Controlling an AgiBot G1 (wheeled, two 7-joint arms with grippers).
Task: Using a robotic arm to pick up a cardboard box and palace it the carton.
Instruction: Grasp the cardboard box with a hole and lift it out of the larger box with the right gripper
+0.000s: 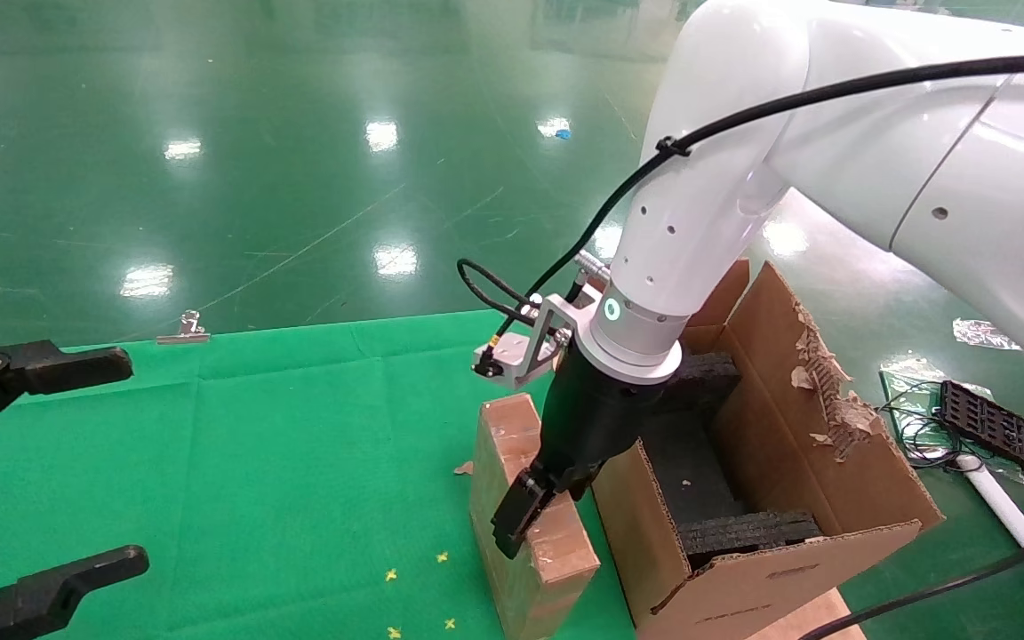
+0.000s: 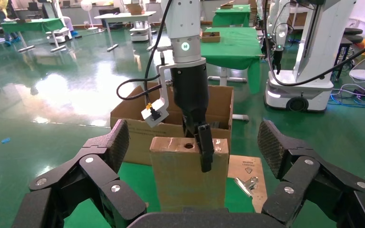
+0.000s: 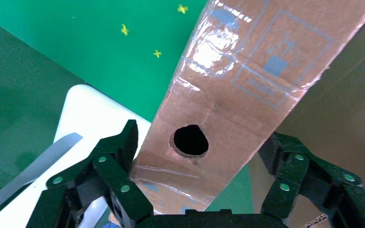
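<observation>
Your right gripper (image 1: 537,498) reaches down from the white robotic arm (image 1: 699,222) and straddles the top edge of the cardboard box (image 1: 525,524). Its black fingers (image 3: 116,166) sit on either side of the box; one touches the taped cardboard, the other is just beside it, but the grip is still wide open and only starting to close around the box. In the right wrist view, a small round hole (image 3: 190,141) shows in the narrow taped face between the fingers.

You find the box standing upright on its edge on the green cloth (image 1: 254,444), just beside the carton (image 1: 788,498) and outside it. A few small yellow marks (image 1: 441,558) lie on the cloth near the foot of the box.

Just beyond the box, on your right, the large carton stands open, with tall flaps, one ragged torn edge (image 1: 819,382) and black foam (image 1: 699,462) inside.

Your left gripper (image 1: 28,471) hovers at the near left edge of the cloth, well apart from the box, its fingers spread wide and holding nothing.

Farther back, a metal clip (image 1: 183,329) sits at the far edge of the cloth. Beyond it stretches a shiny green floor (image 1: 254,133).
</observation>
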